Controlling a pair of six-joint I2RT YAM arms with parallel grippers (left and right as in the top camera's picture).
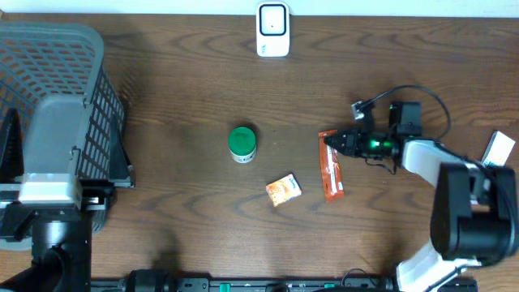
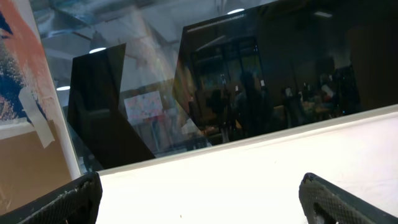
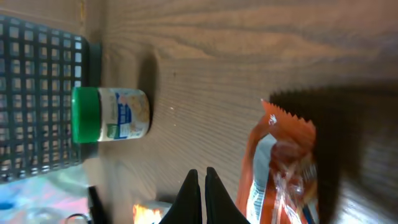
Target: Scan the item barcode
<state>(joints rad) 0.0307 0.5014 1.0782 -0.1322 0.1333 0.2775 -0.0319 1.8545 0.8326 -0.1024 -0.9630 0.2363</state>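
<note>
Right tool (image 1: 330, 143) is down at the top end of the long orange packet (image 1: 331, 169), clenched tight, out on the right half of the tabletop (image 1: 178, 89) in the overhead view. The white scanner (image 1: 273, 30) sits at the far edge, well apart from that packet. A green-lidded jar (image 1: 242, 143) and a small packet (image 1: 284, 189) lie further left, and the basket (image 1: 101, 97) fills the far left corner. Over to the left wrist camera: the left tool (image 2: 199, 202) is released, tips spread wide at the bottom corners, facing dark glass and a pale ledge, nowhere near the work. Now the right wrist view, and here's the worry: the fingers (image 3: 191, 193) are pressed together with no wrapper showing between them, and the packet lies just beside them on the wood. That looks like a pinch that caught only the crimped edge, or nothing at all. Lift from here and the packet could stay behind or slip free. A floppy wrapper could also sag and hide its barcode from the scanner.
</note>
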